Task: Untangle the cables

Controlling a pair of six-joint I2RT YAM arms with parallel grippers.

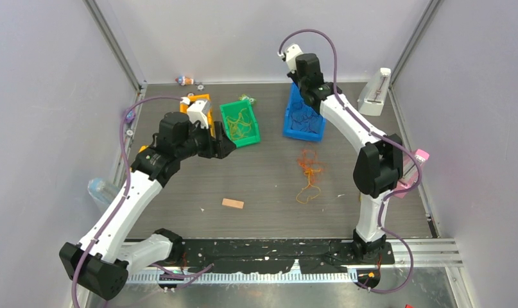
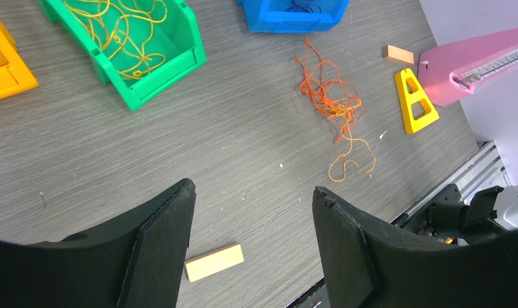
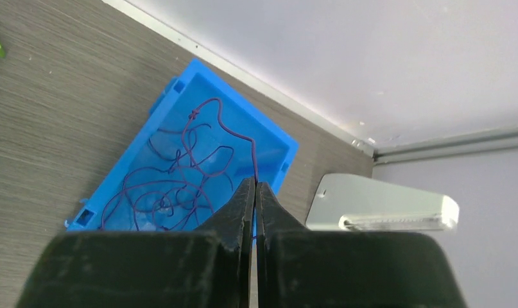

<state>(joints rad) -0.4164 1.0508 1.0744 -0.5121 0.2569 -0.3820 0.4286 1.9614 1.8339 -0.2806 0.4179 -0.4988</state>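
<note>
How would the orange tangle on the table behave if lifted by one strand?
Probably floppy: the orange tangle lies in limp curls flat on the table. Likely very light, its strands being so thin. Its knotted middle would probably rise as one clump, the loose loop trailing.

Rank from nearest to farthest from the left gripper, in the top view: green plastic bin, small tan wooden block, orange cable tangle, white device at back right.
1. Green plastic bin, just beyond the left gripper.
2. Tan wooden block, toward the bases.
3. Orange cable tangle, table centre-right.
4. White device, back right corner.
</note>
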